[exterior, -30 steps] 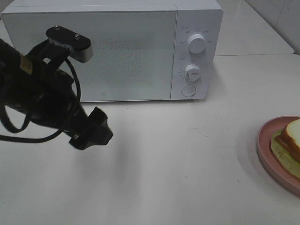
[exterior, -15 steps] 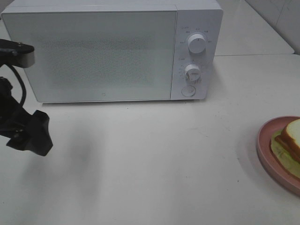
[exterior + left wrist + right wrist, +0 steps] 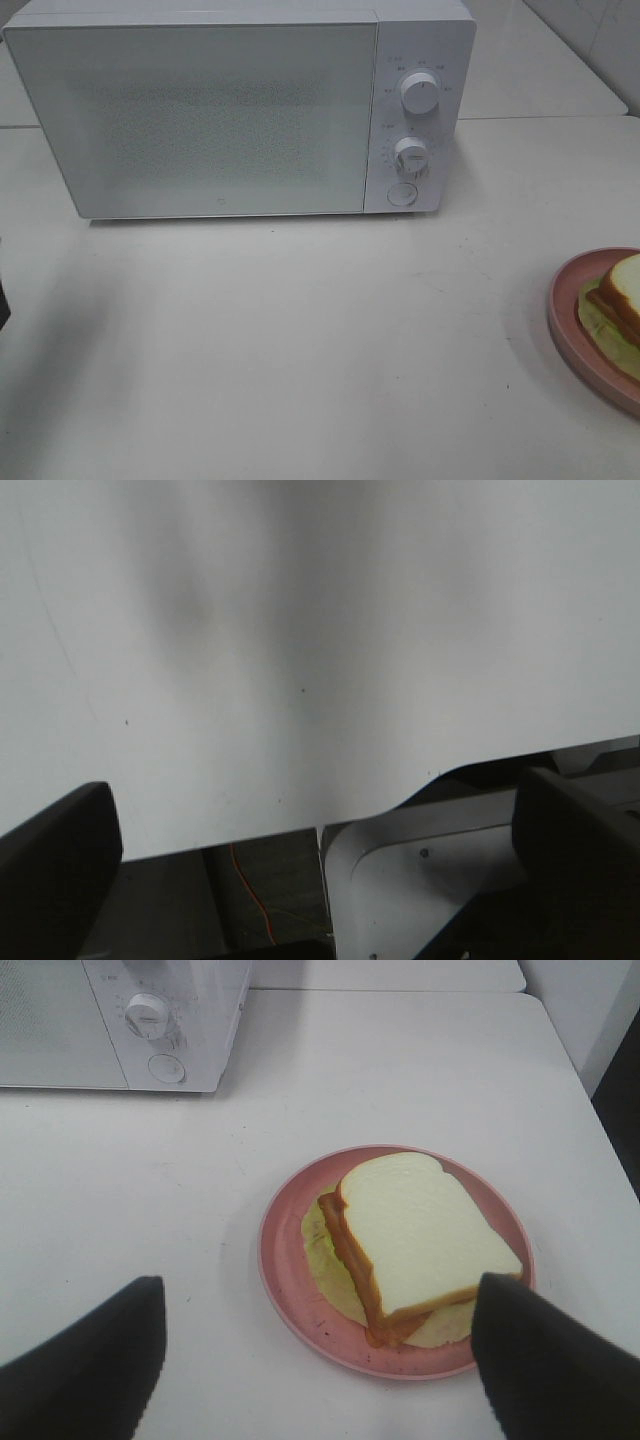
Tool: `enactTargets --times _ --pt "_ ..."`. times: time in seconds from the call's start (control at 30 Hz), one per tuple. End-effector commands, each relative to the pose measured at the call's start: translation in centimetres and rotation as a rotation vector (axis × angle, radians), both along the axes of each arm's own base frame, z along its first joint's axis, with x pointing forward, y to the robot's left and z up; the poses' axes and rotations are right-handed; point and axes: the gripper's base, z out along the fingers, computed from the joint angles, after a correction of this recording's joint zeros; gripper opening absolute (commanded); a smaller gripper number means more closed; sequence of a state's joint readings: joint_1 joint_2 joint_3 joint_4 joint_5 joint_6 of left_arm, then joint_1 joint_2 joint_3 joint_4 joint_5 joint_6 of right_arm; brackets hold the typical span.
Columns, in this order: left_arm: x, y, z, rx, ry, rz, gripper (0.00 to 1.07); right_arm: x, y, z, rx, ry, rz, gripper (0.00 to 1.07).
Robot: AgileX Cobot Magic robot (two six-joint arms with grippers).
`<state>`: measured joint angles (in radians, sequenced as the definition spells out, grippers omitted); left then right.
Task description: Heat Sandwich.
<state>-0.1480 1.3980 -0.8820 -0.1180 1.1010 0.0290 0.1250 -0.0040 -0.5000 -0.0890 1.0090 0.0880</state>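
A white microwave [image 3: 240, 105] stands at the back of a white bench [image 3: 300, 350], its door closed, with two round dials [image 3: 419, 92] one above the other and a round button below them on the control panel at its right side. The sandwich [image 3: 415, 1245], two thick white bread slices with a reddish-brown layer, a yellow layer and pale green lettuce showing at the edges, lies on a round pink plate [image 3: 290, 1290]. Plate and sandwich sit on the bench well away from the microwave, forward and to the right of its control panel; the high camera catches only their left part at the frame edge. Only a dark tip of the left gripper shows in the high view, at its left edge. The right gripper [image 3: 320, 1360] hangs above the bench on the side of the plate away from the microwave, its jaws spread wide with one dark finger [image 3: 90, 1370] clear of the plate and the other over the plate's rim; it holds nothing. The left gripper [image 3: 320, 860] is over the bench's edge, away from the microwave, jaws fully apart and empty, with a grey frame and an orange cable [image 3: 252, 895] visible below the bench edge.
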Motion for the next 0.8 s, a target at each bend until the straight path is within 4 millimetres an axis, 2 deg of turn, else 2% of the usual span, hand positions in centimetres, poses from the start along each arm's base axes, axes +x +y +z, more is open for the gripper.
enactTargets --times 0.03,0.2,0.27,0.4,0.47,0.57,0.8 --pt "-0.5 1.1 0.1 -0.015 0.065 0.063 1.00 -0.4 0.0 0.1 0.003 -0.042 -0.003 0.76" --pt "-1.3 2.5 0.5 -0.026 0.092 0.134 1.00 -0.4 0.0 0.1 0.003 -0.042 -0.003 0.76" --pt "-2.4 3.8 0.8 -0.026 0.071 0.209 1.00 -0.4 0.0 0.1 0.002 -0.041 -0.003 0.76" --pt "-3.9 4.7 1.7 -0.028 -0.002 0.259 1.00 -0.4 0.0 0.1 0.002 -0.041 -0.003 0.76" --pt "-4.3 4.7 1.9 -0.024 -0.021 0.257 1.00 -0.4 0.0 0.1 0.002 -0.041 -0.003 0.76" --pt "-6.3 4.8 3.2 0.001 -0.102 0.247 1.00 -0.4 0.0 0.1 0.002 -0.041 -0.003 0.76" --pt "-9.1 5.0 5.0 0.040 -0.252 0.237 1.00 -0.4 0.0 0.1 0.002 -0.041 -0.003 0.76"
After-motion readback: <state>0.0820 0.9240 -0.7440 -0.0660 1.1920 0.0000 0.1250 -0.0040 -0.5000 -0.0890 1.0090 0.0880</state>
